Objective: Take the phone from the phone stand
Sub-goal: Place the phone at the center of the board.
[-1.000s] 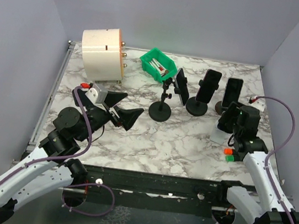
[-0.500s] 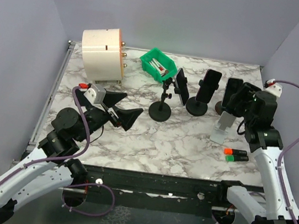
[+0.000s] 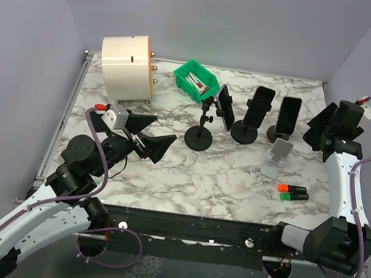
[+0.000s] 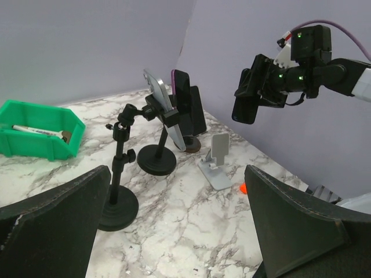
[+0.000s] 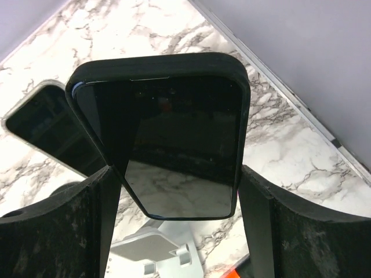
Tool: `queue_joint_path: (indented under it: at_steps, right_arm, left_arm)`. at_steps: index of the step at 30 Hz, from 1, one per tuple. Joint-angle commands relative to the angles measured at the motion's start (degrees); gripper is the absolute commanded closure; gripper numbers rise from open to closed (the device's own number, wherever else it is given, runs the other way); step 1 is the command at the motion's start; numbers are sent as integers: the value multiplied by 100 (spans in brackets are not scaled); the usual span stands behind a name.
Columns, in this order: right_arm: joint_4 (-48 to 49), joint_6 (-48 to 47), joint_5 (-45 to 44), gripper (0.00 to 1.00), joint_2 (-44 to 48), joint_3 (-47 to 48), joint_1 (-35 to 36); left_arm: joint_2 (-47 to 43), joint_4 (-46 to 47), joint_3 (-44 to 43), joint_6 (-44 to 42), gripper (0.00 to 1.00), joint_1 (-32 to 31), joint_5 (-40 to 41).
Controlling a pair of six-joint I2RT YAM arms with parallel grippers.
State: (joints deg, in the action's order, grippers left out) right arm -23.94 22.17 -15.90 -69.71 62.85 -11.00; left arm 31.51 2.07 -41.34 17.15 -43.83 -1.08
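**Marble tabletop [image 3: 221,179], grey-purple walls all round: black phone [image 5: 179,127] is up in the air, clear of the little white stand [image 3: 277,157]**

Standing here looking down at it. The right gripper [image 3: 319,132] is out at the 3 o'clock edge of the table, raised well off the surface. Its fingers [image 5: 58,231] are clamped on the long sides of the black phone. From the wrist view you see the dark screen filling the gap between the pads. The white stand sits empty on the marble below, toward 9 o'clock from that gripper, apart from the phone.

Three more phones [image 3: 262,105] sit on their own stands in a row around 1 o'clock. An orange and green marker pair [image 3: 292,191] lies at about 4 o'clock, near the white stand.

The left gripper [image 3: 153,133] hangs over the 9 o'clock side with its fingers spread wide apart, nothing between them.

Back at 12 o'clock is a green bin [image 3: 196,80] with pens or something like that in it, can't tell. A big cream drum [image 3: 128,67] sits at 11.
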Motion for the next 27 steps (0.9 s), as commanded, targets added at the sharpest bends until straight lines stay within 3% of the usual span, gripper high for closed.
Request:
queue_joint_path:
  at_steps: [1,15,21,27]
  right_arm:
    - [-3,25,173,46,-172,256,-110]
    - [232,320,694,47,-864,-521,-1000]
    - [441,435,764,48,-40,-686,-976]
    - [170,291,564,50,1020,-304,-284]
  left_arm:
    - [-144,69,-15,120,1,24,-200]
    - [-312,46,-5,133,1,-32,-88]
    - [-297,45,-10,140,1,-98,-120]
    - [-267,34,-5,116,1,-125,-97]
